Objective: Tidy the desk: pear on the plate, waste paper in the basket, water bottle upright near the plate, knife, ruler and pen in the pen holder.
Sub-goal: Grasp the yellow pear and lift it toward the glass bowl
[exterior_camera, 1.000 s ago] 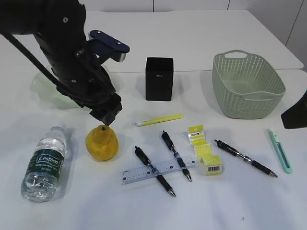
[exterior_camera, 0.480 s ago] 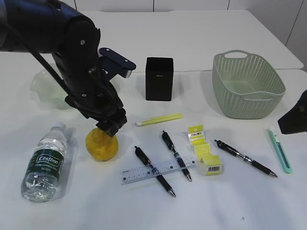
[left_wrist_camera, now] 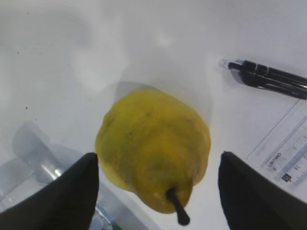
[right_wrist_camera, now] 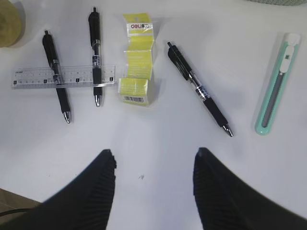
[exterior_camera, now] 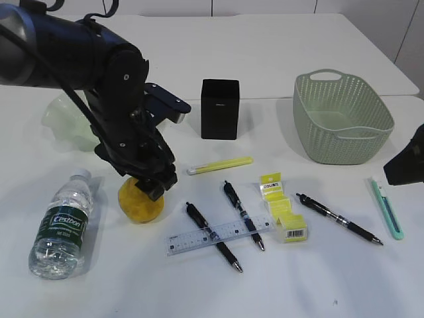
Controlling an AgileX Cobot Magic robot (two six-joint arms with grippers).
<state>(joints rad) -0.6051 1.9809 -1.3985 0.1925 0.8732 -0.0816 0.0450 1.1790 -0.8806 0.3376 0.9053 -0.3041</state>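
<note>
The yellow pear stands on the table with its stem toward the wrist camera. My left gripper is open and low over it, one finger on each side with a gap to the fruit. A water bottle lies on its side left of the pear. The pale green plate sits behind the arm. The ruler lies across two black pens. Yellow waste paper, a third pen and the mint knife lie to the right. My right gripper hangs open above bare table.
The black pen holder stands at the centre back. The green basket is at the back right. A yellow marker lies in front of the holder. The table's front edge shows in the right wrist view's bottom left corner.
My left arm has moved down, bringing its open fingers from just above the pear to either side of it. The right arm has barely moved.
</note>
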